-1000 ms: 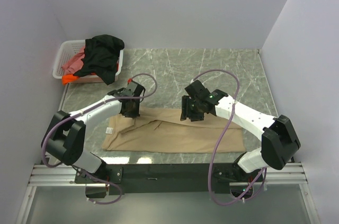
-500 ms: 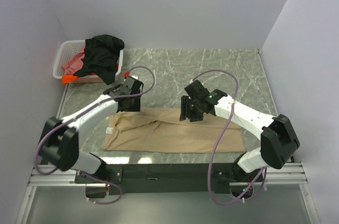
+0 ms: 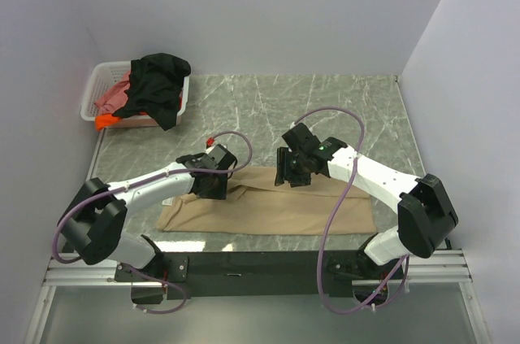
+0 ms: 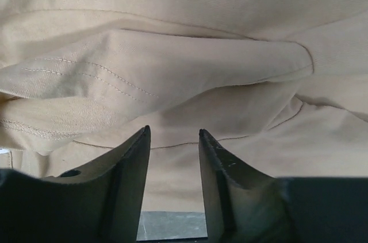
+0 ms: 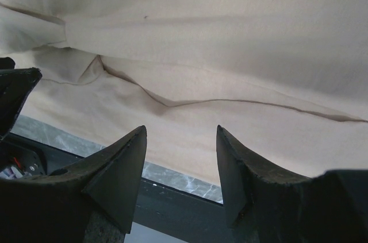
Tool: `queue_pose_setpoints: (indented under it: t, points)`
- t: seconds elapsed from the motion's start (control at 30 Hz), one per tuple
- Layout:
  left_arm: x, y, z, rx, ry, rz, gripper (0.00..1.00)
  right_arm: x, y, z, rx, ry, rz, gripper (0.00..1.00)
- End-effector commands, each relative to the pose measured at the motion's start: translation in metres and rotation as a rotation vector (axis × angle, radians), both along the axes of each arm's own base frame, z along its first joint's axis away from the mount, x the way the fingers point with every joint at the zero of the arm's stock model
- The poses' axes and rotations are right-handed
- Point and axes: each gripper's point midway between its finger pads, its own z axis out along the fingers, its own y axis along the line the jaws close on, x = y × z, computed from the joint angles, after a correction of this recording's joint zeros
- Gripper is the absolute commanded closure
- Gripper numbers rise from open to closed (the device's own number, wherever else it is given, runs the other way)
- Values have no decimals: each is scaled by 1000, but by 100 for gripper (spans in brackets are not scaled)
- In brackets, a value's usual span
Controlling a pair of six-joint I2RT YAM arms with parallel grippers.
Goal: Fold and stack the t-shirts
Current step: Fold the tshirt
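The tan t-shirt [image 3: 276,212] lies spread on the marble table near the front edge, with folds across its upper half. My left gripper [image 3: 213,186] is low over its left part, open and empty. In the left wrist view [image 4: 173,134] the jaws stand apart over a stitched fold of tan cloth [image 4: 172,65]. My right gripper [image 3: 293,170] hovers over the shirt's far edge near the middle, open and empty, with tan cloth [image 5: 230,53] below the jaws [image 5: 181,131]. Black [image 3: 158,88], pink-red [image 3: 114,98] and orange [image 3: 106,121] shirts are piled in the basket.
The white lattice basket [image 3: 99,81] stands at the back left corner against the wall. The table's dark front rail [image 3: 268,263] runs just below the shirt's near edge. White walls close in the left, back and right sides.
My left gripper has moved right and nearer, from the shirt's far left edge to over its left part, now opening. The right gripper has hardly moved.
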Motion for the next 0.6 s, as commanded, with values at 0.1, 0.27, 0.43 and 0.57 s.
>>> queue_pose_setpoints:
  t: [0.1, 0.27, 0.43, 0.57]
  points:
    - [15, -1, 5, 7, -59, 61, 50, 6, 2, 6, 21, -28, -2, 41]
    - [17, 3, -4, 37, -56, 74, 49, 6, 2, 7, 18, -31, 0, 41]
    - [24, 4, -7, 42, -87, 92, 50, 5, 0, 6, 16, -29, -4, 41]
    - [33, 5, 0, 54, -129, 120, 53, 5, 0, 5, 17, -28, -3, 41]
